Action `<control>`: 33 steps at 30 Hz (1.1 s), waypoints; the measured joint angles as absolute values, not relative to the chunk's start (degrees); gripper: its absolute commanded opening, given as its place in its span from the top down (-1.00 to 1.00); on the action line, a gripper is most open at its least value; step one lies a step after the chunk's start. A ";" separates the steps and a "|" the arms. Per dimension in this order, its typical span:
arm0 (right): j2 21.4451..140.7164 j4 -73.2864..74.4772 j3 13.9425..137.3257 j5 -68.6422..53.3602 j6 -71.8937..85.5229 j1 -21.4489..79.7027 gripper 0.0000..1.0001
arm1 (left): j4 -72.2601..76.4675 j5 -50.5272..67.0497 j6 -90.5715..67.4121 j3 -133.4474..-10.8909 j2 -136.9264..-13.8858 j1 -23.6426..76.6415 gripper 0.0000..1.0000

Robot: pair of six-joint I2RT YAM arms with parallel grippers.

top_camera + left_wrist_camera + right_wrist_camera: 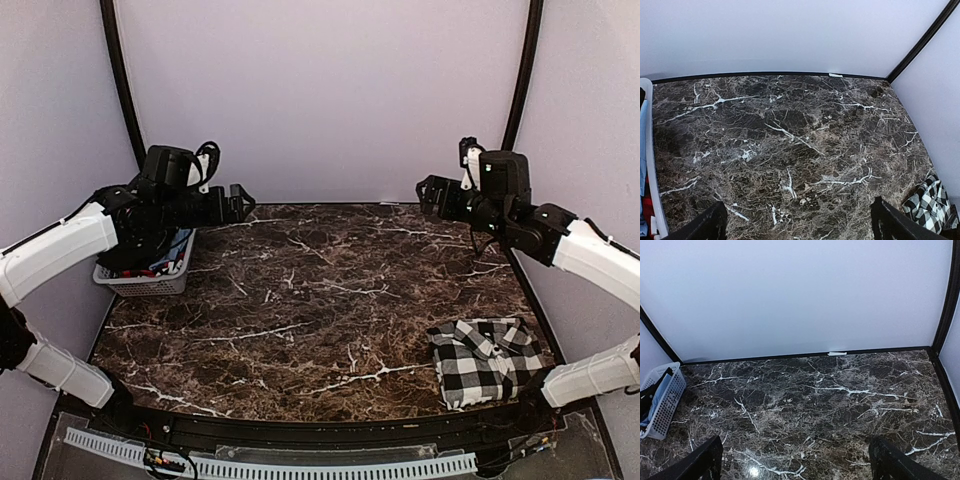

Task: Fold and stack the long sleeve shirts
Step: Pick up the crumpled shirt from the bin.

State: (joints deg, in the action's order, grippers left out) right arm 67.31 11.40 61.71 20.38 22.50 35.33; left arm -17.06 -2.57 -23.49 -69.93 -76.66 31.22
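Left gripper: jaws spread wide, empty, raised over the far left.
Right gripper: spread wide, empty, far right.
Checked shirt: soft black-and-white cloth, folded roughly square, flat at the near right corner, well apart from both grippers.
Table: glossy dark marble, white veins.
Basket: white plastic lattice, left edge.

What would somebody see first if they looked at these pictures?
The black-and-white checked shirt pops out, folded at the near right corner of the dark marble table. Both arms hang raised over the far side, the left gripper and right gripper open and empty, and a white basket holding cloth sits at the left edge.
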 measured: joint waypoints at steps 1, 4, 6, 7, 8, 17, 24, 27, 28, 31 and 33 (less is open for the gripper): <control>67.48 11.49 61.71 20.38 22.48 35.33 -0.97 | -17.32 -3.09 -23.64 -69.93 -76.64 31.22 -0.98; 68.23 11.99 61.71 20.38 22.48 35.33 -0.97 | -18.68 -5.32 -24.18 -70.02 -76.47 31.22 -0.98; 68.53 12.32 61.71 20.38 22.35 35.33 -0.97 | -19.88 -6.90 -24.49 -70.28 -76.42 31.22 -0.98; 68.58 12.49 61.71 20.36 22.22 35.33 -0.97 | -20.67 -8.08 -24.73 -70.50 -76.42 31.22 -0.98; 68.58 12.53 61.71 20.36 22.04 35.33 -0.97 | -21.34 -9.02 -24.93 -70.81 -76.42 31.22 -0.98; 68.58 11.99 61.45 19.03 19.14 35.33 -0.97 | -31.18 -18.13 -28.49 -77.89 -78.96 25.67 -0.98; 67.37 8.95 57.89 16.27 16.69 35.31 -0.97 | -36.47 -19.73 -31.92 -80.47 -86.17 13.78 -0.98; 66.61 7.88 57.01 14.63 16.16 35.31 -0.97 | -36.97 -18.13 -33.10 -80.42 -89.03 8.08 -0.98; 66.48 7.53 56.95 14.13 16.10 35.31 -0.97 | -36.91 -17.52 -33.47 -80.29 -89.58 6.83 -0.97; 66.26 6.13 56.90 12.47 15.75 35.29 -0.97 | -35.40 -14.68 -35.09 -77.89 -90.32 1.21 -0.91; 66.26 5.50 56.84 11.49 15.66 35.29 -0.97 | -34.48 -13.61 -36.34 -75.70 -90.32 -1.96 -0.88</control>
State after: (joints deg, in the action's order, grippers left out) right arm 66.26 5.50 56.84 11.49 15.66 35.29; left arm -34.48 -13.61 -36.34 -75.70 -90.32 -1.96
